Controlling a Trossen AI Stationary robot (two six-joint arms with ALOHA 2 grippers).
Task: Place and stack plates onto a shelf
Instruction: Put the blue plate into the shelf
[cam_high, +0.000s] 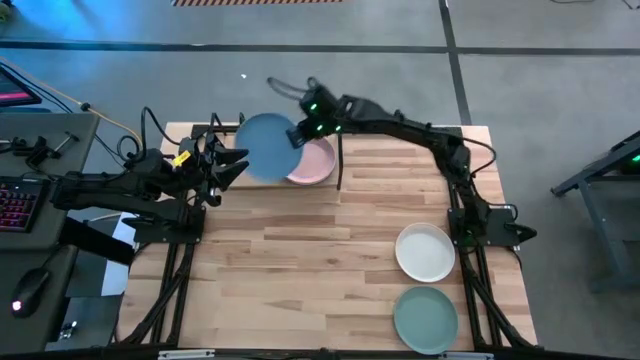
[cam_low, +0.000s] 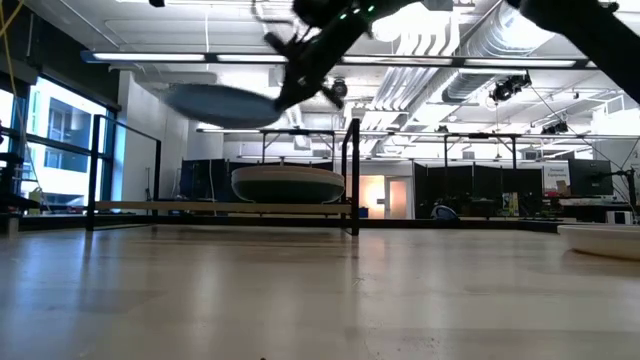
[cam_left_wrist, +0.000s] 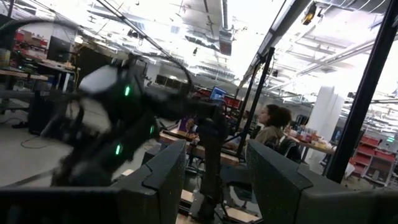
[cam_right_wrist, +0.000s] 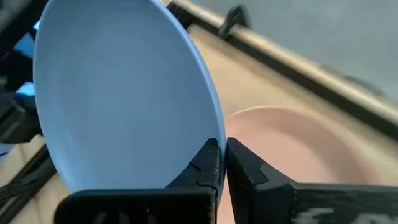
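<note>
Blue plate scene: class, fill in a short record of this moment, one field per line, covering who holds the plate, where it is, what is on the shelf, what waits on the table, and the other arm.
Holder: right gripper, shut on the blue plate at its rim
Plate position: lifted in the air, above the shelf, beside the pink plate
On shelf: pink plate on top of a stack
Waiting on table: white plate and sage green plate, near the right arm's base
Left gripper: open, empty, at the shelf's left end

Tabletop (cam_high: 300, 250): pale wood planks, smooth, slight sheen. Blue plate (cam_right_wrist: 118, 93): matt, smooth. Pink plate (cam_right_wrist: 298, 149): matt. Shelf (cam_low: 220, 207): light wood, black metal rods.
</note>
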